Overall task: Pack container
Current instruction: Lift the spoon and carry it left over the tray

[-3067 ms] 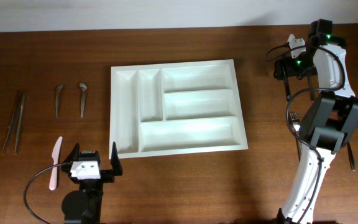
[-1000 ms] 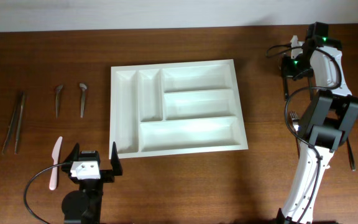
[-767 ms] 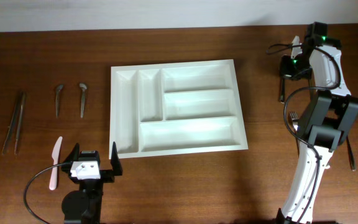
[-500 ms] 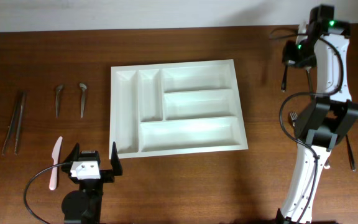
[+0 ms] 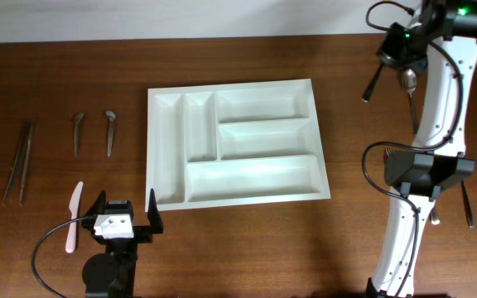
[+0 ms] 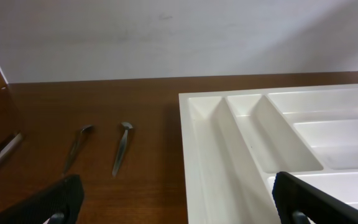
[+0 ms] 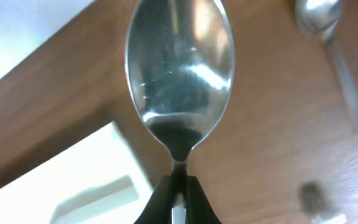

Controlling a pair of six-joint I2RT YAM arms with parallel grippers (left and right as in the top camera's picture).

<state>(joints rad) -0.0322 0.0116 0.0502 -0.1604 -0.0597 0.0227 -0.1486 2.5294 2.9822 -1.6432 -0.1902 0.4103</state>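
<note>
The container (image 5: 230,85), a big white tray with five bare compartments, lies at the table's middle. Up at the back right my right gripper (image 5: 385,58) is shut on a metal spoon (image 5: 371,84), lifted off the table to the right of the container. In the right wrist view the spoon's bowl (image 7: 179,68) sticks out beyond the shut right gripper (image 7: 178,190), with the container's corner (image 7: 73,186) below. My left gripper (image 5: 125,217) stands open near the front left, by the container's front left corner (image 6: 229,155), nothing between its fingers (image 6: 55,199).
A second spoon (image 5: 411,91) lies on the table under the right arm. A dark utensil (image 5: 468,207) lies at the far right. On the left lie long tongs (image 5: 19,161), two small utensils (image 5: 78,131) (image 5: 110,130) and a pink knife (image 5: 73,217).
The right arm has risen and swung toward the back with the spoon in its grip, lifting it off the table. The left arm has not moved.
</note>
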